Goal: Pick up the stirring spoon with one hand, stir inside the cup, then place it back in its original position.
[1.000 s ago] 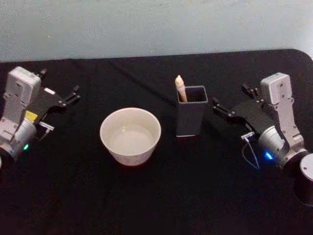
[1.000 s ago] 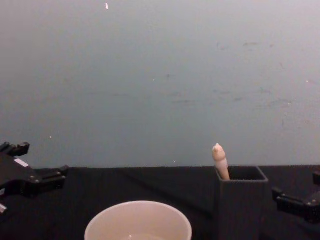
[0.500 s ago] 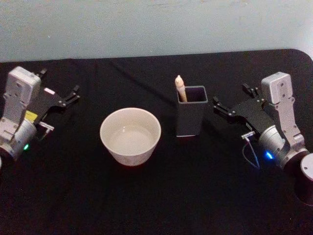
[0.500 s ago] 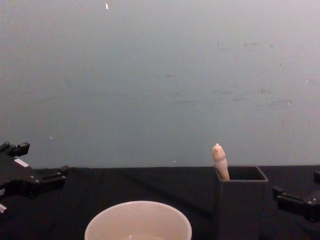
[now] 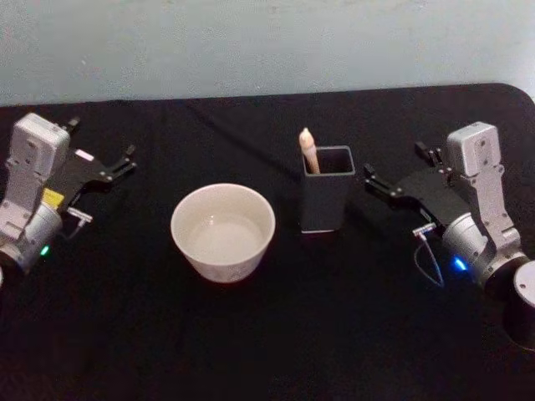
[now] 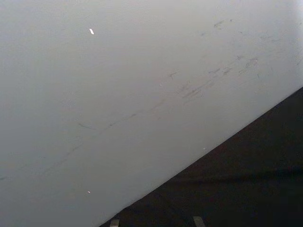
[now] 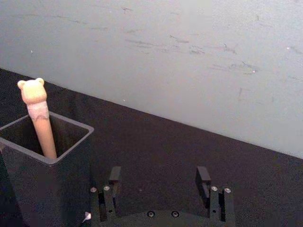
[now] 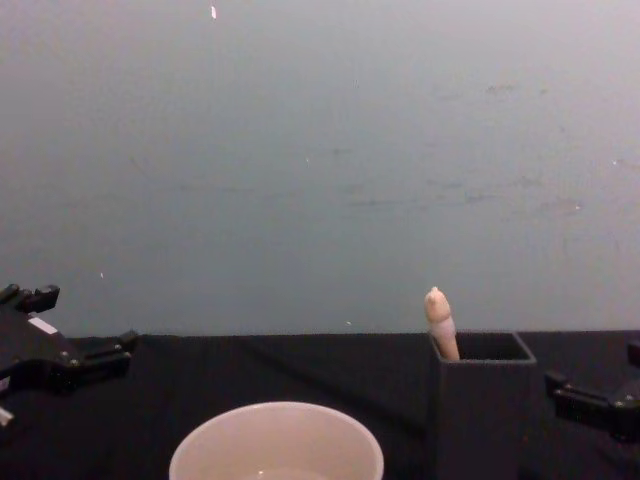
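While both arms sit at the sides, I see a black table [image 5: 276, 334] against a scuffed pale grey-blue wall [image 8: 320, 150]. My right gripper [image 5: 401, 170] and left gripper [image 5: 99, 149] rest with fingers spread. Standing in the dark holder box [image 5: 326, 200], the stirring spoon [image 5: 308, 150] is just right of the cup [image 5: 223, 231].

Head high, chest low; shared cup [image 5: 223, 231].

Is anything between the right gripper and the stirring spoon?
Yes: in the head view, the near wall of the dark holder box stands between the open right gripper and the stirring spoon.
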Controlling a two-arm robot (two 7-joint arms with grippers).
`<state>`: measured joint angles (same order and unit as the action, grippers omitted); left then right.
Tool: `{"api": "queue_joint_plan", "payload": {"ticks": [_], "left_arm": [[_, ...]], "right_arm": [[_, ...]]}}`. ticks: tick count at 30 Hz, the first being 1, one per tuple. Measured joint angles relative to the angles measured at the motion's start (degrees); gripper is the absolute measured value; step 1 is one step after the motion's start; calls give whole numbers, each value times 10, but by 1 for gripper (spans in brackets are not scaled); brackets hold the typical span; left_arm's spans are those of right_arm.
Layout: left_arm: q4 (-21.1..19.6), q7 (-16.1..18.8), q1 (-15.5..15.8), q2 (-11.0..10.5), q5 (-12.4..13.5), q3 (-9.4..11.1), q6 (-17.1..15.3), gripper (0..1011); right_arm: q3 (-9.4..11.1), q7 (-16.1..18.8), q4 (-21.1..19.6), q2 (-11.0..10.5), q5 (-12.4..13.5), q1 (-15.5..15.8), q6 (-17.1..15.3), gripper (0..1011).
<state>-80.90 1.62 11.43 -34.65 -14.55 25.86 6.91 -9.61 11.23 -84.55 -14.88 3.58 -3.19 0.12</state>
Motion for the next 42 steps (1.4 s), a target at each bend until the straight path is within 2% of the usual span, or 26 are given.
{"api": "queue_joint_plan", "payload": {"ticks": [42], "left_arm": [[0,0,0,0,0,0,0,1001]], "right_arm": [[0,0,0,0,0,0,0,1003]]}}
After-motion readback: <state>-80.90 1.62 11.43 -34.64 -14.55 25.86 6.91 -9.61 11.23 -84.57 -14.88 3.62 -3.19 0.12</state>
